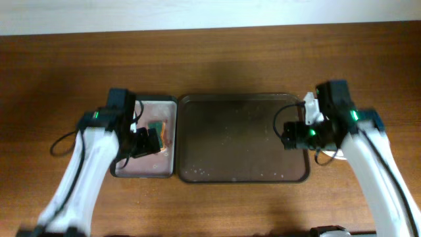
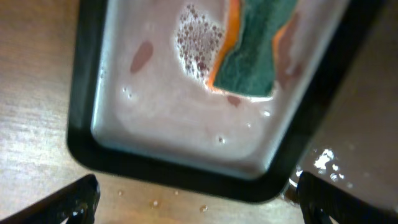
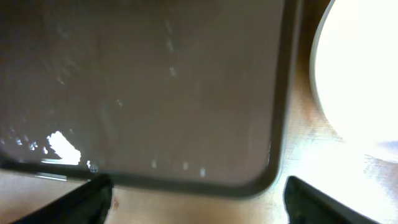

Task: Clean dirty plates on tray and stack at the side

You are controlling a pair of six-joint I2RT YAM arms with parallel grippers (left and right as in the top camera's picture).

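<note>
**Item 1: the tray** [image 1: 237, 139]. It is lying flat at mid-table, its long axis running left to right, parallel to the table's far edge. No plates are sitting in it now. Only water droplets and specks are showing on its dark bottom.

**Item 2: the plates** [image 3: 360, 62]. They are resting just off the tray's right short end, on the tabletop [image 1: 210, 59], flat and face up. Being round, they are showing no long axis. The right arm is covering most of them from above and glare is whitening them in the wrist view, so neither the count nor any smears can be told.

**Item 3: right gripper** [image 1: 289, 135]. It is hovering over the tray's right near corner, fingers spread apart and holding nothing.

**Item 4: left gripper** [image 2: 199, 204]. It is hovering over the smaller tray [image 2: 174, 124], which is sitting against the tray's left end. Its fingers are apart and empty.

**Item 5: sponge** [image 2: 255, 50]. It is lying in the smaller tray's pinkish, bubbly water.

**Status.** The task is looking finished or nearly so. The stack's tidiness and cleanliness are remaining unconfirmed.
</note>
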